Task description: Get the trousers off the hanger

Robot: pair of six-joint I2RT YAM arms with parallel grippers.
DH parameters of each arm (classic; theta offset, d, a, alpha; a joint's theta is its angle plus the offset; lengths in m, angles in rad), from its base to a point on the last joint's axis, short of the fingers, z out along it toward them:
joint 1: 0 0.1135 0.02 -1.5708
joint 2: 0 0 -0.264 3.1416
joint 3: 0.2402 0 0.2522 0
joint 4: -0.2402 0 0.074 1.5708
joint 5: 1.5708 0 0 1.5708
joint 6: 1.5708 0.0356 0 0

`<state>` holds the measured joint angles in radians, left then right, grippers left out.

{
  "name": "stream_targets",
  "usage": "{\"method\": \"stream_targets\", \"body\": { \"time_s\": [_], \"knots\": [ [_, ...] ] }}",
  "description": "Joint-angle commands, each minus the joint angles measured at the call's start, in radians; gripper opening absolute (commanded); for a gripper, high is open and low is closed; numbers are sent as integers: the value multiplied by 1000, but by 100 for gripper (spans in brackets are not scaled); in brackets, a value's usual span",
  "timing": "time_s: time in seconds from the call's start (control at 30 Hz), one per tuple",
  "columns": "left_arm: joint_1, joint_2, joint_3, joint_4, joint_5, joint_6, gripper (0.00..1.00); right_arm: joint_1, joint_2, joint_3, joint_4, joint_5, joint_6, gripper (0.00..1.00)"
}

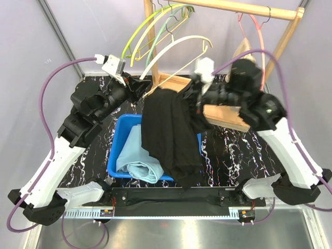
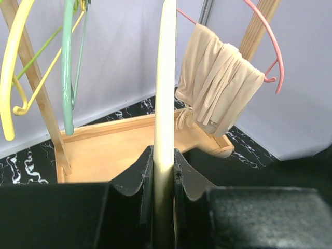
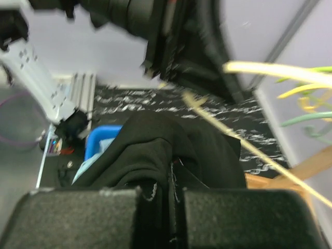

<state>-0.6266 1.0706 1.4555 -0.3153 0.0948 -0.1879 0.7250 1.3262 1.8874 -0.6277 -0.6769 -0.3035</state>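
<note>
— Black soft cloth trousers (image 1: 171,135): where?
— Hanging in a long drape above the blue plastic bin (image 1: 127,124), lower end reaching past the bin's near rim. Top edge bunched at the low end of the cream curved plastic hanger (image 2: 167,78). Looped over the hanger's thin bar or merely beside it: cannot tell.
— Right gripper (image 3: 171,199)?
— Clenched on a fold of that black cloth, jaws pressed together with fabric pinched between them, plain in the right wrist view.
— Left gripper (image 2: 164,168)?
— Clamped on the cream hanger, both fingers tight against its flat arm. Hanger standing straight up out of the jaws, toward the rack.
— Inside the bin?
— Light blue crumpled trousers (image 1: 137,161), lying against the near wall, partly hidden by the black drape.
— Elsewhere on the rack?
— Beige pleated trousers (image 2: 220,85), draped over a pink thin hanger (image 2: 270,41) at the right end of the light wooden rack (image 1: 249,9), well apart from both grippers. Yellow plastic hanger (image 2: 10,67) and mint-green plastic hanger (image 2: 68,67) hung at the left end. Flat wooden base tray (image 2: 114,150) beneath, set on the black marbled tabletop (image 1: 233,150).
</note>
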Motion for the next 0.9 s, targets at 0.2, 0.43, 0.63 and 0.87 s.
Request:
{"method": "stream_targets", "body": {
  "time_s": [0.2, 0.43, 0.63, 0.87],
  "knots": [
    [2, -75, 57, 9, -35, 51, 0, 206, 37, -341, 167, 289, -256, 1],
    [2, -121, 31, -13, -44, 65, 0, 237, 114, -568, 249, 234, -276, 24],
    [2, -156, -17, -22, -24, 47, 0, 241, 153, -711, 324, 252, -310, 39],
    [2, -176, -63, -25, -14, 36, 0, 191, 105, -591, 261, 235, -307, 95]
  ]
}}
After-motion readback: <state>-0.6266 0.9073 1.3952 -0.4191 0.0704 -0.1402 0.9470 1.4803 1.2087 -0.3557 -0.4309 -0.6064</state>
